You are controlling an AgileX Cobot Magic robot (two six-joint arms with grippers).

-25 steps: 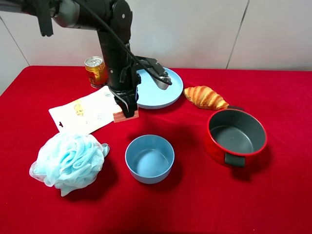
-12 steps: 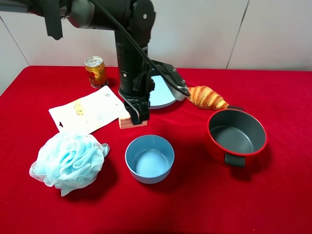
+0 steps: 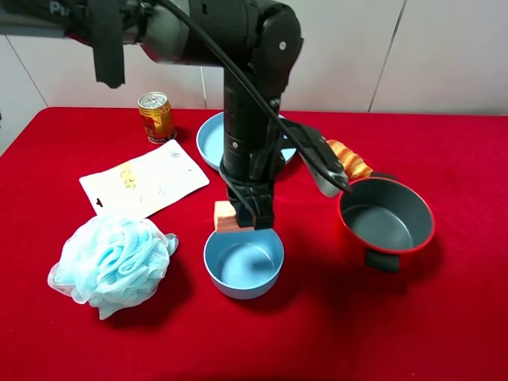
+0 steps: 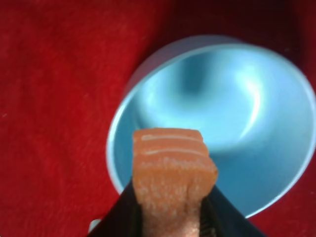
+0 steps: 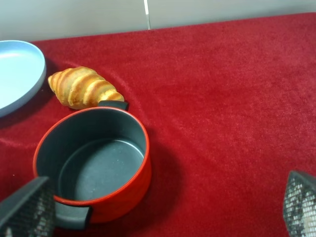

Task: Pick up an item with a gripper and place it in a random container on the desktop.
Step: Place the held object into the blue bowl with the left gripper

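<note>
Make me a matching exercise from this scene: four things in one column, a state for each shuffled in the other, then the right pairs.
Things
1. pinkish-orange block
2. red pot
3. croissant
4. drink can

States
A. standing upright, gold-coloured
B. golden-brown, lying flat
C. clamped in the left gripper, held over the rim of the blue bowl
D. empty, grey inside

Pairs: 1-C, 2-D, 3-B, 4-A
</note>
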